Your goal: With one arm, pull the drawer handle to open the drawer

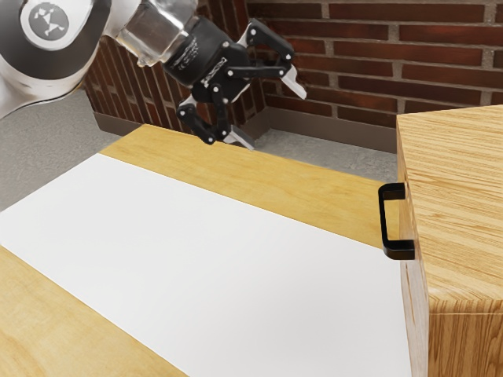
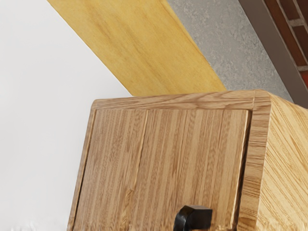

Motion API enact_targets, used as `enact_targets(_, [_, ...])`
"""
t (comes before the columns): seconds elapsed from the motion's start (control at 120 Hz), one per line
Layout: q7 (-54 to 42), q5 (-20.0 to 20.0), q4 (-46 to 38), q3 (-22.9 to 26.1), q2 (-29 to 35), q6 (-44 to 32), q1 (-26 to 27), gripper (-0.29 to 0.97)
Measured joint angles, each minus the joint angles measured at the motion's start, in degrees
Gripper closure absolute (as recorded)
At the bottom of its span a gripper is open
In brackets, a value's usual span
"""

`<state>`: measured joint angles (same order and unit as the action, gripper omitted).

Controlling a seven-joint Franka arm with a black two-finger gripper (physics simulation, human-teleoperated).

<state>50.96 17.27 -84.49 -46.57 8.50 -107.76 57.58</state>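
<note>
In the upper left of the frame, the black gripper (image 1: 266,111) hangs spread wide and empty. The drawer handle (image 1: 385,224), a squared black loop, juts from the wooden cabinet (image 1: 456,204) at mid-right, well apart.

Arm (image 1: 55,47) raised high, tool (image 1: 266,111) angled downward, fingers (image 1: 289,81) spread wide apart

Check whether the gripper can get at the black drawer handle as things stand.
Probably yes. The gripper hangs open above the far edge of the table, and nothing stands between it and the handle, which juts clear of the drawer front.
</note>
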Motion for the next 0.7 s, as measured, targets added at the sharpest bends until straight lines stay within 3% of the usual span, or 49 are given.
enact_targets(0.117, [-0.4, -5.0, -9.0, 3.1, 6.9, -1.5, 0.9, 0.0])
enact_targets(0.25, [-0.8, -7.7, -14.6, 3.8, 10.4, -3.9, 2.6, 0.0])
enact_targets(0.567, [-3.1, -6.1, -17.9, 3.8, 10.8, -6.8, 3.3, 0.0])
enact_targets(0.7, [-3.8, -6.0, -18.8, 3.8, 11.4, -8.1, 7.6, 0.0])
